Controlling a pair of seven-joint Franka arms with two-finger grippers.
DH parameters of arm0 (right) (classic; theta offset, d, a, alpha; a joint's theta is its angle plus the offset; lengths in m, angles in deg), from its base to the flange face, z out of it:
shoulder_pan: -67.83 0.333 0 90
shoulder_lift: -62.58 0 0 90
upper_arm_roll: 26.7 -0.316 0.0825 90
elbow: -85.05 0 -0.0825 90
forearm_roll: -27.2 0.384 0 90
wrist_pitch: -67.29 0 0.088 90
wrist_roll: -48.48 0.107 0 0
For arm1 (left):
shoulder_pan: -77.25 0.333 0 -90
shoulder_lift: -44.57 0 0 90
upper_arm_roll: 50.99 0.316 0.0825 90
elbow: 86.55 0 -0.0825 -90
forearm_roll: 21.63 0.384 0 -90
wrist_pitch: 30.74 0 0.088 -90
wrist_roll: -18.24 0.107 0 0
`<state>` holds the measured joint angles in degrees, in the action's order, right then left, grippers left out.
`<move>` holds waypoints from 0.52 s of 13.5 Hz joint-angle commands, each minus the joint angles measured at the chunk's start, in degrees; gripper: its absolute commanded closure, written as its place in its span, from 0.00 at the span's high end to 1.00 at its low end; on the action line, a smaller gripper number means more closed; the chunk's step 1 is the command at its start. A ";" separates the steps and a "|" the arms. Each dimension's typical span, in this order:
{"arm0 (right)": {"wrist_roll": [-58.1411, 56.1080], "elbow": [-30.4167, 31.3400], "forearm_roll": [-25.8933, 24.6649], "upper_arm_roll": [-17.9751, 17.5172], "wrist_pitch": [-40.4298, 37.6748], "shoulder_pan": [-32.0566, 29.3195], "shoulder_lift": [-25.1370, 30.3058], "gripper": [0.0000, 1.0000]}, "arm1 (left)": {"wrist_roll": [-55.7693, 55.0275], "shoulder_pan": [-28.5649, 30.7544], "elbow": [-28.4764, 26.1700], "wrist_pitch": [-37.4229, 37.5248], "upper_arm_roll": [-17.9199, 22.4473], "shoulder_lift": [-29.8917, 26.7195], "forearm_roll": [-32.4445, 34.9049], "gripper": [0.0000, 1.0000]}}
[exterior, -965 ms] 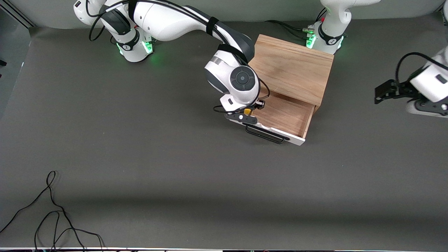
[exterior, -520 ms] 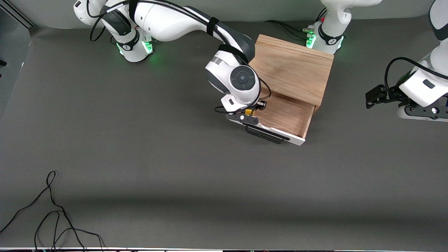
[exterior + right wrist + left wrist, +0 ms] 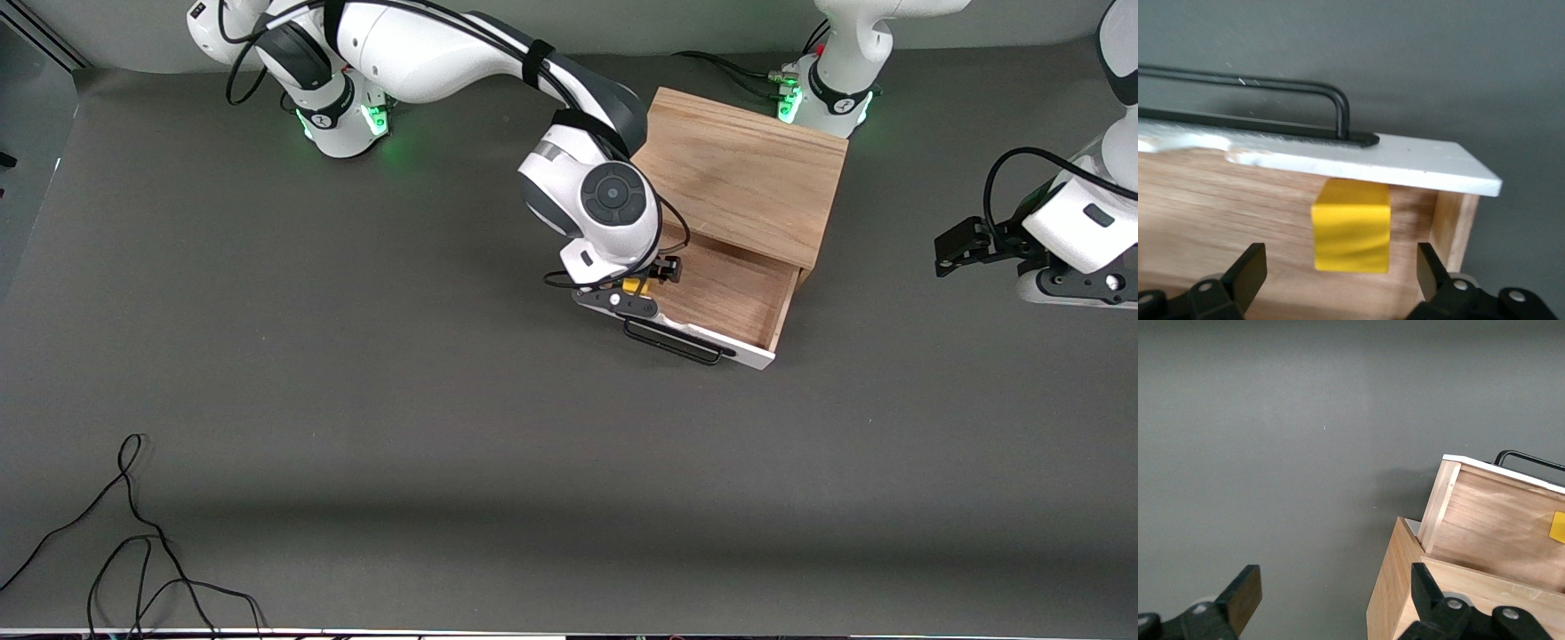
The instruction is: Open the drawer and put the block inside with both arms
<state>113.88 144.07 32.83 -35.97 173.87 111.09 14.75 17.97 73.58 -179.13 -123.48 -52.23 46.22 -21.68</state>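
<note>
My right gripper (image 3: pixel 1338 280) hangs over the open drawer (image 3: pixel 729 298), its fingers (image 3: pixel 1245 270) spread wide and clear of the block (image 3: pixel 1352 226), which sits between them against the inside of the drawer's white front panel (image 3: pixel 1405 163), gripped by nothing. My left gripper (image 3: pixel 1331 600) waits over the table (image 3: pixel 356 400) off the left arm's end of the cabinet (image 3: pixel 742 173), jaws wide apart and holding nothing.
</note>
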 commanded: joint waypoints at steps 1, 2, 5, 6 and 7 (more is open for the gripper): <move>-0.01 0.39 -0.01 0.56 -5.74 -1.68 6.24 1.00 | -0.61 -0.47 -0.15 0.36 0.36 -0.34 -0.04 1.00; -0.01 0.48 -0.01 2.04 -9.07 -2.12 9.22 1.00 | -0.52 -0.47 -0.07 0.54 0.45 -0.51 -0.04 1.00; -0.62 0.74 -0.01 9.59 -19.62 -2.21 16.26 1.00 | -0.61 0.32 0.02 0.45 0.45 -0.77 -0.04 1.00; -2.63 1.79 -0.01 12.49 -22.35 -2.30 19.06 1.00 | -0.70 0.33 0.20 0.28 0.45 -0.77 -0.13 1.00; -6.91 3.45 -0.01 15.65 -24.12 -2.30 21.88 1.00 | -0.79 0.33 0.20 0.36 0.45 -0.95 -0.13 1.00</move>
<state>111.98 142.83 32.77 -25.20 152.66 108.65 30.62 17.97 73.90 -179.04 -123.45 -51.90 46.15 -21.70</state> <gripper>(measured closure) 0.000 0.000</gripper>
